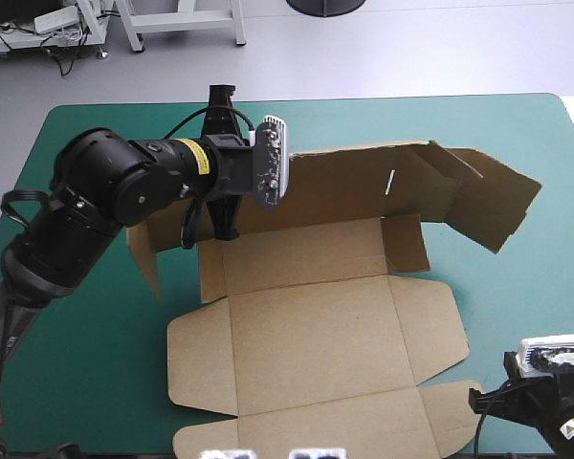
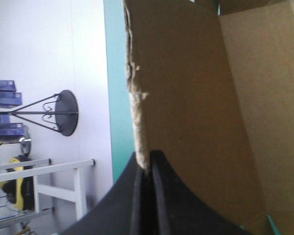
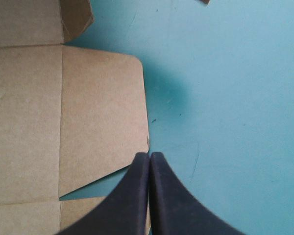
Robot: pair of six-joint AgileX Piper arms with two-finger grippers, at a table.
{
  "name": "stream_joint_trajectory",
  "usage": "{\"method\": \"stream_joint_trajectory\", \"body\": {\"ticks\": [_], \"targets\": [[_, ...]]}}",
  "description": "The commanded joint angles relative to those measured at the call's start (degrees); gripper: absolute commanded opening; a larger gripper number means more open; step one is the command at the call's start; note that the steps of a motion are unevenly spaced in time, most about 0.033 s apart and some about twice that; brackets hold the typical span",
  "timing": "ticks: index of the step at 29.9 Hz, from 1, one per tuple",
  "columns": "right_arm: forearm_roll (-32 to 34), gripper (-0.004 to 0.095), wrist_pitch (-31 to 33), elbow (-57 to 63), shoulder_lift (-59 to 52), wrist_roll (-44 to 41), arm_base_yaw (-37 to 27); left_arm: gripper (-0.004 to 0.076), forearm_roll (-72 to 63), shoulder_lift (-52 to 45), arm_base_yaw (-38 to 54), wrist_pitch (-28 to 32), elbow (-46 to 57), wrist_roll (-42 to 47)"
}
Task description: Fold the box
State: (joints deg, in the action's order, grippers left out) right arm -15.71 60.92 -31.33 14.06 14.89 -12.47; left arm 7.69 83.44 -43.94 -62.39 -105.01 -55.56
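Box (image 1: 316, 325) lies near the middle of the counter (image 1: 96, 316), brown on the teal-green cover, and I judge the fold to be at an early stage. Its far long wall (image 1: 354, 186) is up, leaning rather than square. The flaps at that wall's two ends are lifted as well. The left end flap (image 1: 148, 249) stands at an angle, and the right end flap (image 1: 488, 201) splays outward past the box. Everything on the near side of that wall lies flat: the base panel, the rounded side flaps (image 1: 430, 325) and the near panel (image 1: 316, 426) at the box's front edge.

My left pincer (image 2: 148, 164) is clamped tight on the top edge of the raised wall near the box's far left corner, with the frayed rim of the board running ahead from between its fingers. My right pincer (image 3: 150, 156) is closed on nothing, over bare cover just beside the rounded flap at the box's near right corner.

By my reckoning, what is left is to raise the side walls, turn the end flaps inward and tuck the panels so they hold.

As for what stands in the way, my left arm (image 1: 105, 191) overhangs the box's far left corner. The splayed right end flap will also need bringing round before anything can tuck. I would have to open the right pincer before it can help.
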Motion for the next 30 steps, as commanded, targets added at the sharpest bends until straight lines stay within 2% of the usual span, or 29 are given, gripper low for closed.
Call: {"method": "stream_joint_trajectory", "body": {"ticks": [1, 7, 16, 20, 25, 30], "targets": [[-0.8, -0.0014, -2.55, -5.91, 0.65, 0.43, -0.28, -0.001, 9.01, -2.2, -3.57, 9.21, 2.16, 3.48], [-0.17, -0.0014, 0.04, -11.2, 0.75, -0.91, -0.28, -0.001, 15.82, -2.43, -6.93, 13.23, 13.16, 9.48], [-1.15, -0.0014, 2.29, -19.58, 5.58, -3.44, -0.28, -0.001, 34.12, -7.88, -12.14, 20.37, 31.58, 29.6], [-2.53, -0.0015, 1.49, -26.89, 13.83, -2.97, -0.28, -0.001, 39.08, -10.95, -14.02, 22.63, 38.13, 36.66], [-6.66, -0.0015, 0.59, -38.09, 26.88, 0.4, -0.28, -0.001, 41.88, -13.91, -16.25, 24.4, 43.25, 40.94], [-12.17, -0.0015, 3.27, -51.71, 43.03, 3.19, -0.28, -0.001, 46.31, -14.39, -16.77, 26.12, 46.06, 45.7]]}}
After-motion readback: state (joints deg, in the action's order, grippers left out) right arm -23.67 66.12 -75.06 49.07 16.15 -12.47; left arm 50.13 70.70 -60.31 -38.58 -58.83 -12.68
